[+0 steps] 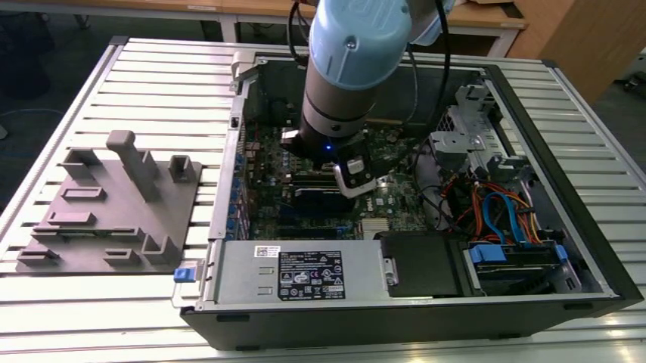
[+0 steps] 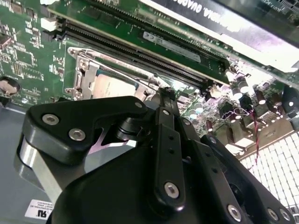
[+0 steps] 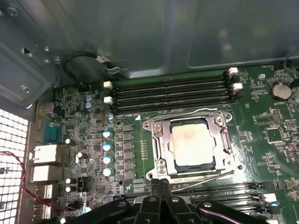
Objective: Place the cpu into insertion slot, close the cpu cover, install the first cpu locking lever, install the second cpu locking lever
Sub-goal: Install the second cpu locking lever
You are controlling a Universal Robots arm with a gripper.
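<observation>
In both wrist views the cpu [image 3: 192, 145] [image 2: 112, 86] lies flat in the insertion slot [image 3: 161, 165], silver-grey top up. The cpu cover [image 3: 158, 135] [image 2: 86, 74] is down around it, and its window frames the chip. One thin lever rod [image 3: 210, 177] runs along the socket edge nearest my fingers, slightly slanted. Another rod [image 3: 187, 115] lies along the opposite edge. My gripper [image 3: 161, 183] [image 2: 166, 93] is shut, its tips just off the socket's near edge by the lever's end. I see nothing between the fingers. In the exterior view the arm [image 1: 349, 68] reaches down into the open computer case [image 1: 565, 249].
Black memory slots [image 3: 170, 93] run beside the socket, with more [image 3: 219, 191] on its other side. A long black card [image 2: 224, 18] sits past the slots. The power supply [image 1: 293, 274], drive cage [image 1: 470, 132] and cables [image 1: 495, 212] crowd the case. A grey fixture plate [image 1: 111, 212] lies on the exterior view's left.
</observation>
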